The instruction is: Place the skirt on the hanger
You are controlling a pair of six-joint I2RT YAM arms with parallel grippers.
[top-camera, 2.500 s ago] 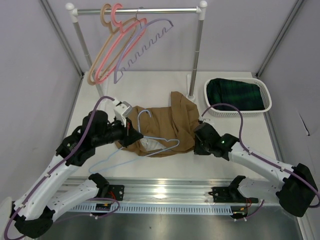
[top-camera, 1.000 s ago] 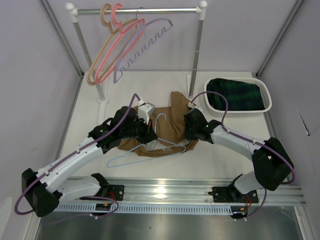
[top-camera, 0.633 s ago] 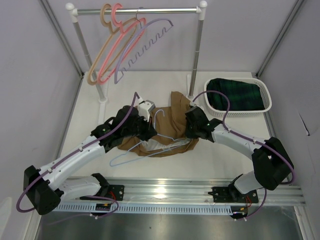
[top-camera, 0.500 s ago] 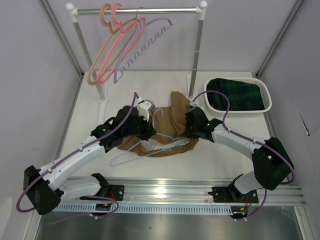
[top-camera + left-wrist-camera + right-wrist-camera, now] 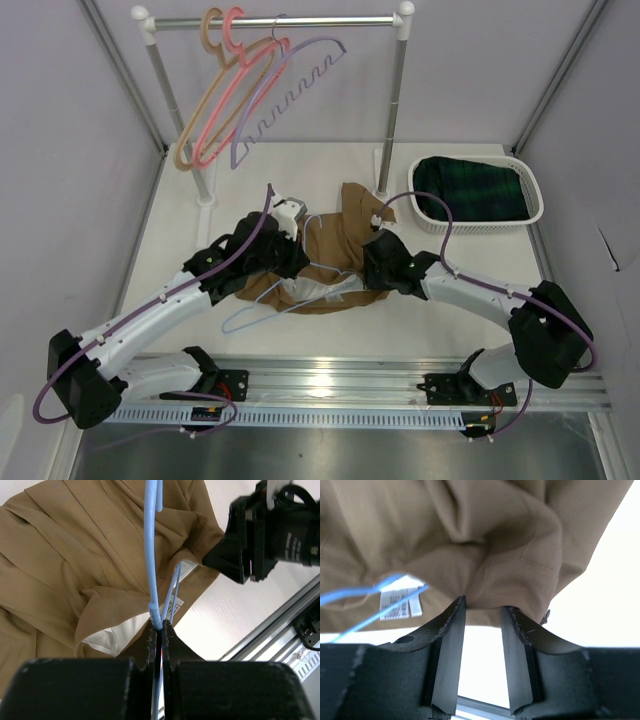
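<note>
Beyond the skirt (image 5: 345, 238), rack post (image 5: 393, 110), spare hangers (image 5: 212, 128) overhead, plaid-filled basket (image 5: 470, 227) right.

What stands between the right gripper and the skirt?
Nothing visible. The right gripper, jaws open, sits at the bunched edge of the skirt. The left gripper is shut on the hanger, whose arm reaches into the skirt's opening.

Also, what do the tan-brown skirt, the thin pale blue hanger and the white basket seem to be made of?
The tan-brown skirt: woven cloth, matt, probably cotton-like; it lies in soft creases, with a smoother whitish lining. The thin pale blue hanger: likely plastic or coated wire; smooth, slightly glossy, slim. The white basket: looks like moulded plastic, with slotted walls.
</note>
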